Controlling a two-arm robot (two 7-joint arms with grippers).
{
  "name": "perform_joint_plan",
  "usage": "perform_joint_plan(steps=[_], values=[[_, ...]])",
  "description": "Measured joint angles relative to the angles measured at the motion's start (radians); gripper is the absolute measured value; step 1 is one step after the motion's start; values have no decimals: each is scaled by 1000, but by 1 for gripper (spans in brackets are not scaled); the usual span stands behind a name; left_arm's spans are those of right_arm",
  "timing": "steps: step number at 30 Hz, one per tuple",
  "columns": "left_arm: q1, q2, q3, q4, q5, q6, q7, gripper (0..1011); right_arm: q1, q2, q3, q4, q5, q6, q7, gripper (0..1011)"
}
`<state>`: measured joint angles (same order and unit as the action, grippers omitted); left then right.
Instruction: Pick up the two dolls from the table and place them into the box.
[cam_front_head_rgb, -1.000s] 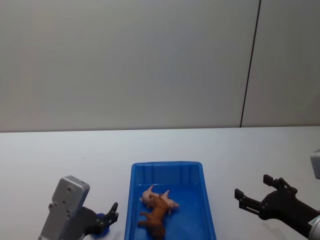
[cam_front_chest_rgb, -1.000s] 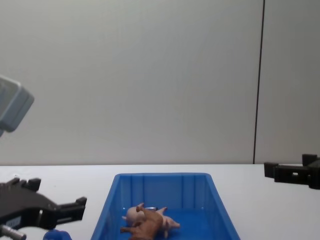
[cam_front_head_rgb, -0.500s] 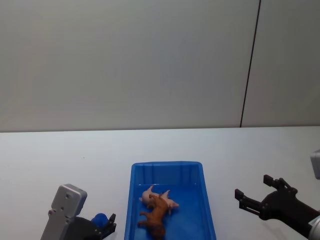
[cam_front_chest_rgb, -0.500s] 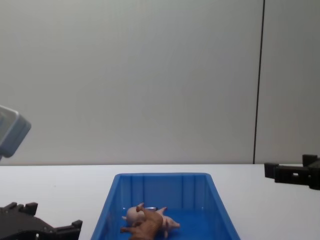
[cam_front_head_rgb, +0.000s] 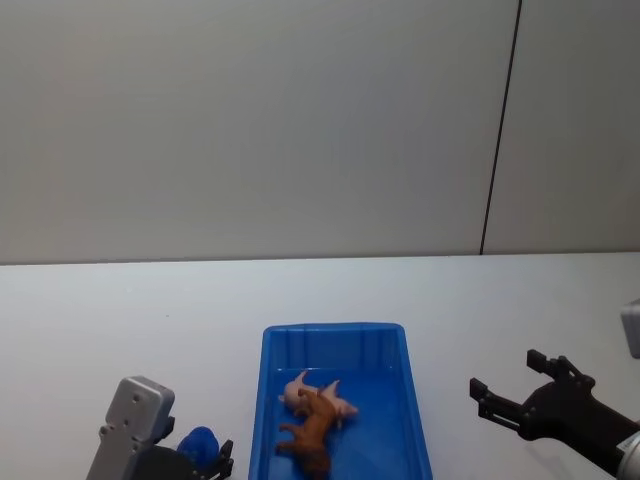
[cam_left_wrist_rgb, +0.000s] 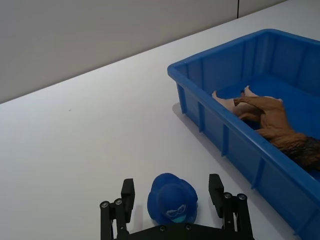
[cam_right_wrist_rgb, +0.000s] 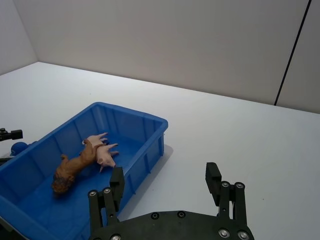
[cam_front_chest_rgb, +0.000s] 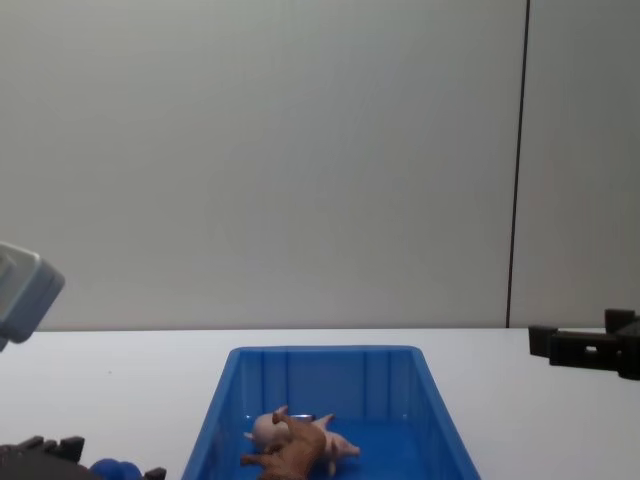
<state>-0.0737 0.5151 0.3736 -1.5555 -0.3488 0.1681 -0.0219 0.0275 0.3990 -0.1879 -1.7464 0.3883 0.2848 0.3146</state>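
Head view: the blue box (cam_front_head_rgb: 345, 400) rests on the white tabletop (cam_front_head_rgb: 150, 320), between the two arms. The pale pink pig (cam_front_head_rgb: 312, 393) and the brown lion (cam_front_head_rgb: 310, 436) lie on their sides on the floor of the box, touching, the lion partly across the pig.

Left pincer (cam_left_wrist_rgb: 174, 204): low over the tabletop beside the box, fingers spread wide and holding nothing. A small blue figure with a rounded hat (cam_left_wrist_rgb: 172, 198) stands on the tabletop in the gap between the two fingers; whether either finger touches it cannot be told. The near wall of the box lies just beyond this pincer to one side, with the lion's maned head (cam_left_wrist_rgb: 306, 152) close behind that wall. In the head view the same blue figure (cam_front_head_rgb: 197, 444) shows beside the left wrist housing, apart from the box.

Right pincer (cam_right_wrist_rgb: 167, 189): fingers spread wide, empty, held above bare tabletop on the other side of the box and apart from it. From this pincer the box (cam_right_wrist_rgb: 75, 165) lies ahead and off to one side, the pig (cam_right_wrist_rgb: 100, 149) and lion (cam_right_wrist_rgb: 75, 167) inside. In the chest view this pincer (cam_front_chest_rgb: 590, 350) enters at the right edge, higher than the rim of the box (cam_front_chest_rgb: 325, 352).
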Motion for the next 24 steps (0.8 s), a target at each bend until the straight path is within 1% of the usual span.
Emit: perform_joint_plan(steps=[1,2,3,6,8,9,11,12,16,22,23,24], values=[[-1,-2,0,5,-1,2,-6,930,0,0,0,0,0,0,0,1001],[-2,-2,0,7,-2,3,-7,930,0,0,0,0,0,0,0,1001],[-3,-4,-1,12,-3,5,-10,884,0,0,0,0,0,0,0,1001],[-4,-7,-1,20,-5,8,-15,796,0,0,0,0,0,0,0,1001],[-5,-9,-2,25,-6,11,-17,758,0,0,0,0,0,0,0,1001],[-5,-9,-2,26,-6,12,-18,703,0,0,0,0,0,0,0,1001],[-7,-11,-3,32,-7,14,-20,662,0,0,0,0,0,0,0,1001],[-7,-12,-3,32,-7,15,-21,605,0,0,0,0,0,0,0,1001],[-8,-13,-6,34,-7,17,-23,542,0,0,0,0,0,0,0,1001],[-10,-11,-13,20,3,20,-21,499,0,0,0,0,0,0,0,1001],[-11,-10,-14,16,5,20,-20,458,0,0,0,0,0,0,0,1001],[-12,-9,-15,13,8,20,-20,448,0,0,0,0,0,0,0,1001]])
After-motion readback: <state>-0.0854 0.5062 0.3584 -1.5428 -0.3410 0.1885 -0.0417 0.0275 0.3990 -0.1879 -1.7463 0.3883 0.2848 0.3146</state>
